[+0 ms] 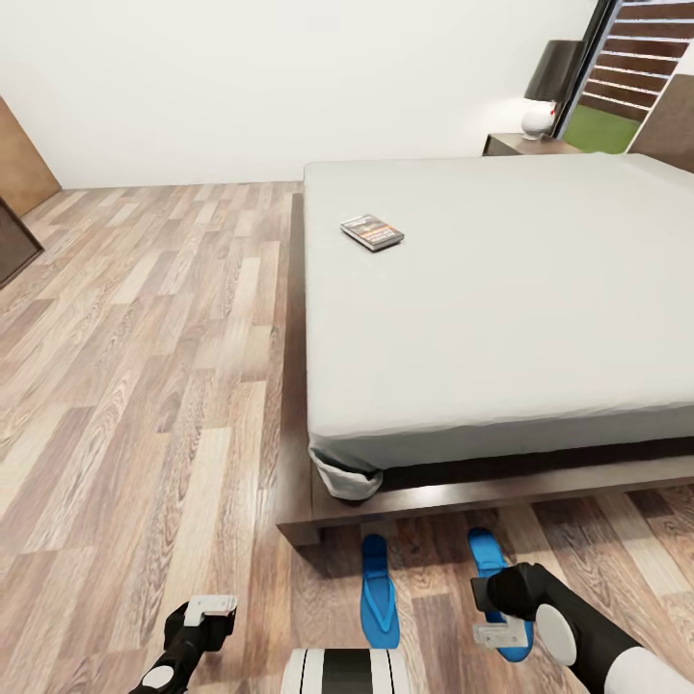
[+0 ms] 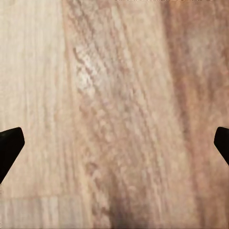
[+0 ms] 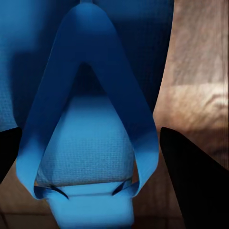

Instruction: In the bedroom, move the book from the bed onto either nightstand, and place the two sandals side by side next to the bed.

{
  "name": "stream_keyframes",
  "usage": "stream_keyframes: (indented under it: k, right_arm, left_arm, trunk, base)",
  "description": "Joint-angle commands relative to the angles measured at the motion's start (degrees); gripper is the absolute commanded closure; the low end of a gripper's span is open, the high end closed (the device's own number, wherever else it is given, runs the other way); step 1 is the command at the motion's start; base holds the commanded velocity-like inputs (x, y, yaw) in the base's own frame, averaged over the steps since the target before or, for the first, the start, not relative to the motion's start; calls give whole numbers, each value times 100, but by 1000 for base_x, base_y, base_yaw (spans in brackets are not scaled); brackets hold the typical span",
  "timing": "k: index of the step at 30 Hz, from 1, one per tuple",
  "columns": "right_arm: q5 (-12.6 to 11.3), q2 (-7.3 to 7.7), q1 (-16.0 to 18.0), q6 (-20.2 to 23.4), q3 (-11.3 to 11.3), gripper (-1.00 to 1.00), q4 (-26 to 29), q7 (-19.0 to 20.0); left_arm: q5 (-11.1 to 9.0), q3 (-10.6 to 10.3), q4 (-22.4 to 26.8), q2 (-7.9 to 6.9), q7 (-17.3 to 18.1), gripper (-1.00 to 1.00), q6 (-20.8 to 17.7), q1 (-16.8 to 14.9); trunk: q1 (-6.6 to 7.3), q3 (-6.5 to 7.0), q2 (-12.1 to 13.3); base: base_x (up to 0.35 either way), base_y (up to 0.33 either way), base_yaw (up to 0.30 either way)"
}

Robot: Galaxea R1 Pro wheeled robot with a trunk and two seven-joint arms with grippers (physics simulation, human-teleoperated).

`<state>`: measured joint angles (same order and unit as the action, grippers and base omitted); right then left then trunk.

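Head view: the bed (image 1: 501, 289) takes the right side of the room, pale grey mattress on a dark brown frame, one corner of the frame nearest the robot. The book (image 1: 372, 232) lies flat on the mattress, near the bed's left edge and toward the foot end. A nightstand (image 1: 525, 145) stands at the bed's far corner with a lamp (image 1: 547, 92) on it, beside the window (image 1: 631, 77). On the plank floor (image 1: 145, 366), just off the near long side of the frame, lie two blue sandals: the left sandal (image 1: 379, 590) lies free, the right sandal (image 1: 489, 564) is partly covered by the right gripper (image 1: 501, 634). The left gripper (image 1: 210, 607) hangs over bare floor, near the left sandal but apart from it

Left wrist view: bare planks (image 2: 114, 114); two dark fingertips (image 2: 9, 145) at opposite borders, spread wide with nothing between them

Right wrist view: the right sandal's thong strap (image 3: 90, 109) and sole lie directly between the dark fingers (image 3: 195, 176), which stand apart on either side; whether they touch the sandal cannot be told
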<state>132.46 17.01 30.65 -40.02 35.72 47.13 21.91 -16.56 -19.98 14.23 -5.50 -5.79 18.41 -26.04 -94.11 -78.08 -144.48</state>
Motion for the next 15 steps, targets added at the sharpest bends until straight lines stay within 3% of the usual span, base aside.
stream_keyframes:
  k: [1, 15]
  right_arm:
    - [-6, 0, 13, -15, 25, 100, -6, 15]
    - [-7, -38, 62, -15, 161, 100, -134, -37]
  left_arm:
    - [-41, -50, 1, -3, -32, -100, 15, -1]
    - [-41, -42, 0, -3, -26, -100, 13, -5]
  trunk:
    - [1, -4, -2]
    - [1, -4, -2]
  base:
    - [0, 21, 0]
    - [23, 67, 0]
